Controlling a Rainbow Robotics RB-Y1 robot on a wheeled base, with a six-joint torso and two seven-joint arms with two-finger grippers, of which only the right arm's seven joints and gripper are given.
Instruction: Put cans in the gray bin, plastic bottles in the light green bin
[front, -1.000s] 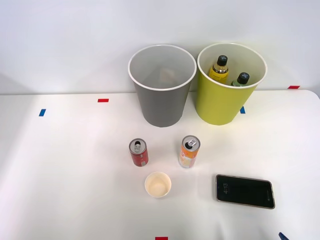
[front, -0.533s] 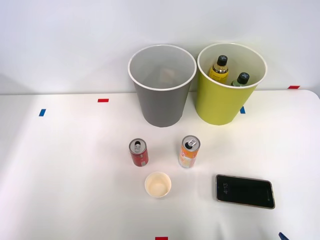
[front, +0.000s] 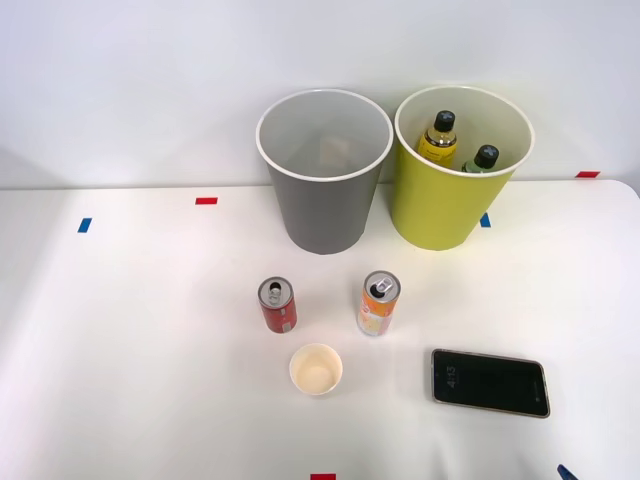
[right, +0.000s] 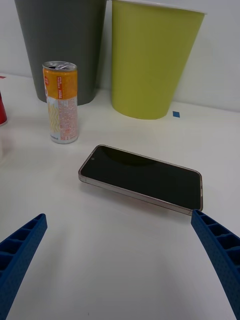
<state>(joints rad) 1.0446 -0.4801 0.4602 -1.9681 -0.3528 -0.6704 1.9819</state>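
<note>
fingers (right: 120, 260) apart; cans (front: 378, 302) on table; bottles (front: 440, 137) binned

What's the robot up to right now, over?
Right hand open, empty, low over table. Both bottles in green bin. Red can, orange can on table; gray bin waiting. Phone just ahead.

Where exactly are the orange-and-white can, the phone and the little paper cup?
orange-and-white can (front: 379, 304): front view, on its side wall below the silver top.
phone (front: 490, 382): front view, middle of its dark screen.
paper cup (front: 316, 369): front view, on its cream inside.
</note>
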